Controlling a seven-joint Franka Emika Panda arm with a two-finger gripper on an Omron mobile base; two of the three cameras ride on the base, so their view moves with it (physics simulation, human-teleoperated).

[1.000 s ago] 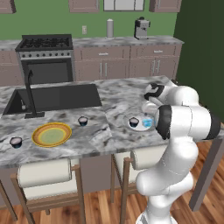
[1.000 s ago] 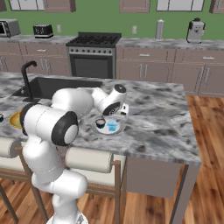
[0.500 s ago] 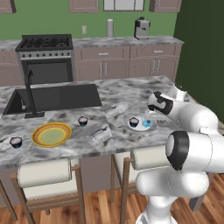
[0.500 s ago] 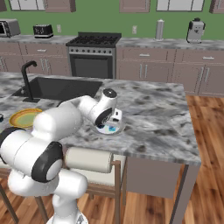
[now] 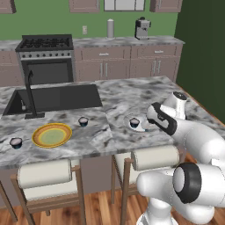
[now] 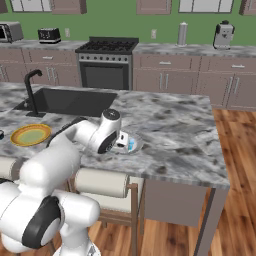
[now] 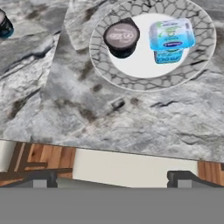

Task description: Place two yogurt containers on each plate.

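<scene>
- The grey-veined marble island counter (image 5: 118, 101) is the landmark; a dark sunken sink (image 5: 55, 97) with a black tap (image 5: 30, 94) sits in its far-left part.
- The plain white-grey round plate with a crackled rim (image 7: 153, 41) lies near the counter's front edge, right of the sink; it also shows in the left base view (image 5: 137, 125) and, partly behind the arm, in the right base view (image 6: 131, 146).
- On that plate stands one tiny round dark yogurt cup with a pale top (image 7: 122, 37), and just beside it, apart from it, lies a small light-blue translucent tub (image 7: 171, 38).
- The yellow-orange round plate with a greenish centre (image 5: 52, 135) lies near the counter's front edge, in front of the sink, and is bare on top.
- A second dark yogurt cup (image 5: 83, 121) stands on the counter between the two plates, closer to the yellow one.
- A third dark yogurt cup (image 5: 16, 142) stands on the counter just left of the yellow plate, near the front edge.
- The two-finger gripper (image 7: 109, 177) hangs over the counter's front edge, on the near side of the white-grey plate; its dark tips stand wide apart with nothing between them.
- A black stove (image 5: 46, 57) stands against the back wall behind the counter.
</scene>
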